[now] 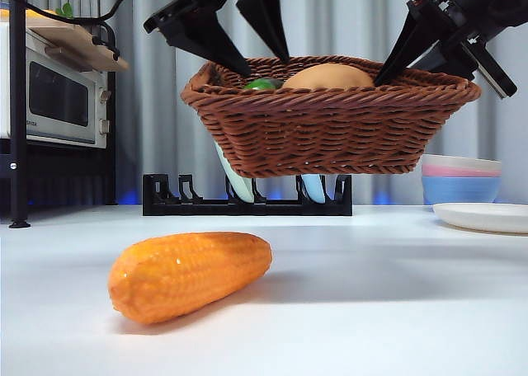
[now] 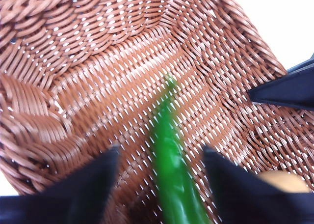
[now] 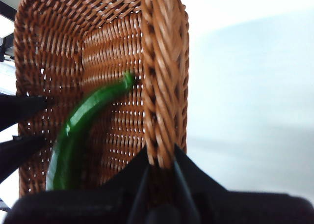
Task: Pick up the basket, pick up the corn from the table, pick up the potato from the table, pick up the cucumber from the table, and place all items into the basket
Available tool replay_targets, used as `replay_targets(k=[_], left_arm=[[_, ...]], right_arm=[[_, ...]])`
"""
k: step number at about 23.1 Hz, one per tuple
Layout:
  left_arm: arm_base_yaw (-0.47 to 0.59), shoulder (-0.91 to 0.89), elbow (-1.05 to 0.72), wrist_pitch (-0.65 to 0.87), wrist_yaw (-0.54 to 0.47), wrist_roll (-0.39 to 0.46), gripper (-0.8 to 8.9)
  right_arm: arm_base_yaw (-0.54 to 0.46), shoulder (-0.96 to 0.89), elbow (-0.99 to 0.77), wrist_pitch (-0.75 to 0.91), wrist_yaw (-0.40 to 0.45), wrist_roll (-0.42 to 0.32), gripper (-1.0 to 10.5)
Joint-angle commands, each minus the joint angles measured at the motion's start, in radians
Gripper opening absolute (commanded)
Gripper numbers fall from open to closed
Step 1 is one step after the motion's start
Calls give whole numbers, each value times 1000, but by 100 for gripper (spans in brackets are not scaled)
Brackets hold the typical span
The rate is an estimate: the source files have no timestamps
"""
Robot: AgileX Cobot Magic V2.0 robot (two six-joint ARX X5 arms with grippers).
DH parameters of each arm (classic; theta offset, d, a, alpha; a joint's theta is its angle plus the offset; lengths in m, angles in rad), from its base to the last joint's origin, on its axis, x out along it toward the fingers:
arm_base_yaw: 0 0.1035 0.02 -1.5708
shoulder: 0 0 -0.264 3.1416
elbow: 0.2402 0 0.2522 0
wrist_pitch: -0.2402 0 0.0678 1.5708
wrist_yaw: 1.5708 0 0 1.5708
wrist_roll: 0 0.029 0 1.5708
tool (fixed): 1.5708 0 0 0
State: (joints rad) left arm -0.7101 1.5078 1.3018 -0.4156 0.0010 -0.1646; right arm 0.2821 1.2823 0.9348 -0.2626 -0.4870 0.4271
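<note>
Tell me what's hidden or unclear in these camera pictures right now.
- Front view: the basket wall hides most of the cucumber and potato.
- Left wrist view: the cucumber is blurred; the potato is mostly behind the left gripper.
- Right wrist view: the right gripper covers the rim it clamps.
- The corn shows only in the front view.

White surface (image 1: 346,310), with corn (image 1: 190,275) lying on it below the tools; black rack (image 1: 247,201), plate (image 1: 485,217), bowls (image 1: 460,180) farther back.
</note>
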Motion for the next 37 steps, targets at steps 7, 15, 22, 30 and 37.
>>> replay_targets(k=[7,15,22,30,37], left_arm=[[-3,-314,231,-507,3,102,503],[-6,-491,204,-956,12,107,502],[-31,-527,-42,-803,53,51,502],[-34,-422,-261,-515,109,16,502],[-43,-215,-262,-399,142,56,503]], right_arm=[[-27,-8,7,49,-11,14,-16],[-120,-8,36,71,-13,14,-16],[-188,-8,79,59,-79,14,-16],[-211,-8,88,51,-90,21,-16],[-211,-8,88,51,-90,20,-16]])
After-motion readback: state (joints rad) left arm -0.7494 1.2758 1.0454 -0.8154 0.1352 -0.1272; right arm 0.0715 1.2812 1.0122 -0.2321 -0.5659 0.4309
